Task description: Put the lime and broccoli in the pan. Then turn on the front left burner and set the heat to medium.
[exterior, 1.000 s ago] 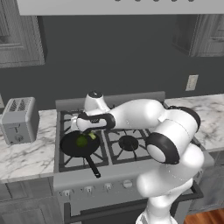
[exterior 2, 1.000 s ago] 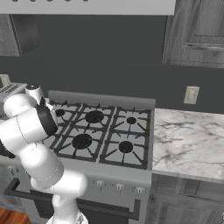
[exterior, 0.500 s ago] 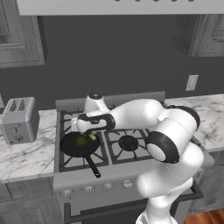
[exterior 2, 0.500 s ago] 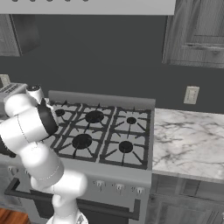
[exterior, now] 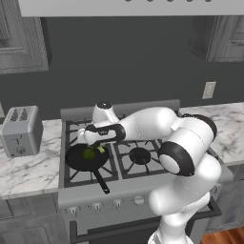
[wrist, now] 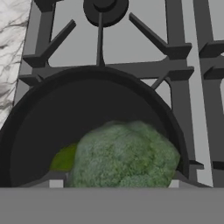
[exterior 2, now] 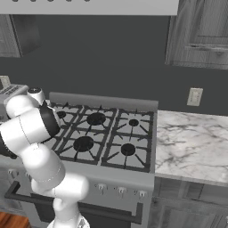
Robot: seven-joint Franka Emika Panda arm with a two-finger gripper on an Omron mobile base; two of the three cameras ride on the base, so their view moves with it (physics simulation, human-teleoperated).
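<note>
Looking along the hand, we see the bumpy dark green broccoli floret closest to us, between the two small light grey finger tips, whose ends barely show at its sides. Whether they grip it or stand just clear of it we cannot tell. Partly hidden behind it lies the small bright yellowish-green lime, touching or just beside the floret, both inside the round shallow black frying pan.

From the left base view, the pan sits on the dark cast-iron grate of the front left burner, near the front left corner of the stove, its long straight handle pointing toward the stove's front edge. The two-finger gripper hangs over the pan's far right rim, with the green items below it.

Farther off, a silver toaster stands on the marble counter left of the stove.
</note>
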